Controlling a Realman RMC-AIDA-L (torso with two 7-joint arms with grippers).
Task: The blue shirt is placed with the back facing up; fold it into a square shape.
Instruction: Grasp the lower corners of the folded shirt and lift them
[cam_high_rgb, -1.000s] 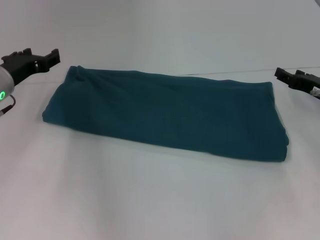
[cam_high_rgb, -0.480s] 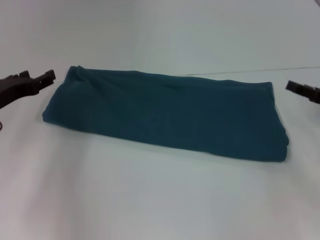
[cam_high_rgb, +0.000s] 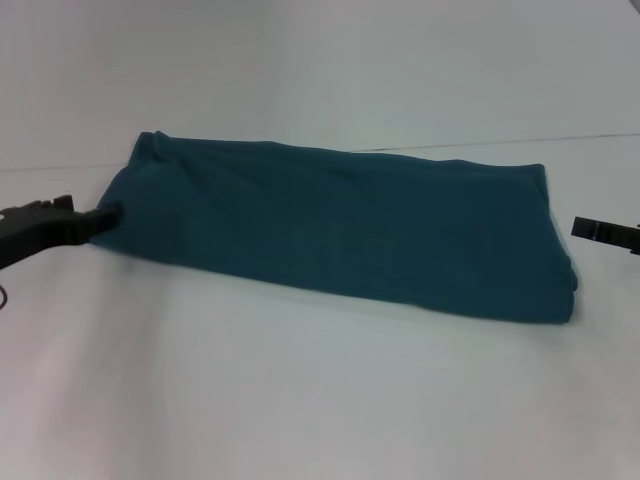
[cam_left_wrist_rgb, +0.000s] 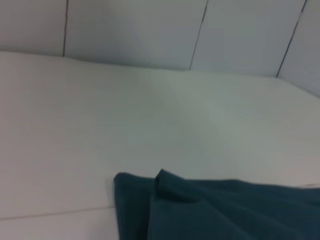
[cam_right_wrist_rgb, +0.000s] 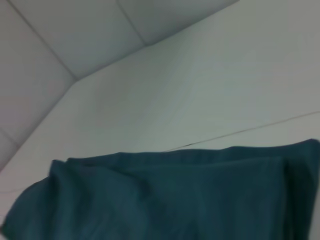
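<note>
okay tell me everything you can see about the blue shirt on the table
The blue shirt is dark teal, plain soft matte fabric with no print. It is already folded into a long band lying flat across the white table, layered edges showing at both ends. The left gripper reaches its left end corner; the right gripper sits just off its right end, apart.

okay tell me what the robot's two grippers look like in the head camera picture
Both are black with a blocky, angular build. The left gripper tapers from a thick dark body with stepped edges to a narrow tip, and a thin dark cable shows below it at the picture's edge. Of the right gripper only a slim, flat black wedge shows. No markings are visible on either.
</note>
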